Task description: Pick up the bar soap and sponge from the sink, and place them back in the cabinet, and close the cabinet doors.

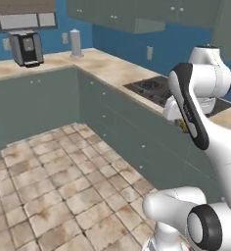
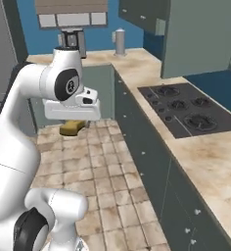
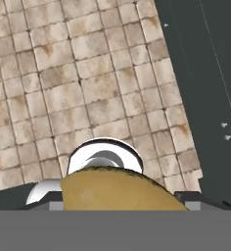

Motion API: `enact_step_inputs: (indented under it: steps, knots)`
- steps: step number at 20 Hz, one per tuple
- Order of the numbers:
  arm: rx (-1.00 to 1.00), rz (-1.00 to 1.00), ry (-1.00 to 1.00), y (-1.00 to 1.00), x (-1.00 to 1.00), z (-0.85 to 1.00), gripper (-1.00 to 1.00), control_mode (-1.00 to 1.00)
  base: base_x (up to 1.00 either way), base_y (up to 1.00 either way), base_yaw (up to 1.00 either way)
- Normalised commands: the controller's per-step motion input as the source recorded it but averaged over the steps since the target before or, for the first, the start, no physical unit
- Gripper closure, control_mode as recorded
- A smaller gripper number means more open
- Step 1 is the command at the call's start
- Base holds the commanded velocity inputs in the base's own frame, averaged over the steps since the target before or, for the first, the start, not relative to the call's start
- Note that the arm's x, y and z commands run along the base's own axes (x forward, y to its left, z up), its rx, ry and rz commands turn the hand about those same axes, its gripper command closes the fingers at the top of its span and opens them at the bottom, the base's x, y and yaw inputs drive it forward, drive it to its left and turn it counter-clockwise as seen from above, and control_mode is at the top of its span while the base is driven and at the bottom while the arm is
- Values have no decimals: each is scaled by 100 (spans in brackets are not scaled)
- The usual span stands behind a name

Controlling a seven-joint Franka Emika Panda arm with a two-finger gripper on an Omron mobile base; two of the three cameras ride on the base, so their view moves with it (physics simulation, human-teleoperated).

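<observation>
My gripper (image 2: 72,125) hangs over the tiled floor, left of the counter run, and is shut on the sponge (image 2: 72,128), a mustard-yellow block sticking out below the white hand. In the hand view the sponge (image 3: 118,188) bulges up between the fingers of the gripper (image 3: 120,202), with floor tiles behind it. A sliver of the sponge (image 1: 183,125) peeks out behind the forearm in the left base view. A tall grey-green panel of the wall cabinet (image 2: 200,37) hangs above the counter. The bar soap and the sink are out of view.
A black cooktop (image 2: 186,110) is set in the beige counter (image 2: 213,162), above grey-green lower cabinets (image 2: 151,162). A coffee machine (image 1: 25,47) and a grey cylinder (image 1: 76,43) stand on the far counter. Tiled floor (image 1: 63,186) lies open to the left.
</observation>
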Motion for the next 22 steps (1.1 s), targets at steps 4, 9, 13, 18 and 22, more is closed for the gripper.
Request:
enact_step_inputs:
  steps: [4, 9, 13, 18, 22]
  knots:
    - [0, 0, 0, 0, 0, 0, 100, 100, 0, 0, -54]
    - [0, 0, 0, 0, 0, 0, 100, 100, 17, 0, -53]
    - [0, 0, 0, 0, 0, 0, 100, 100, 23, 0, -50]
    - [0, 0, 0, 0, 0, 0, 100, 100, 26, 0, -49]
    - [0, 0, 0, 0, 0, 0, 100, 100, 32, 0, -46]
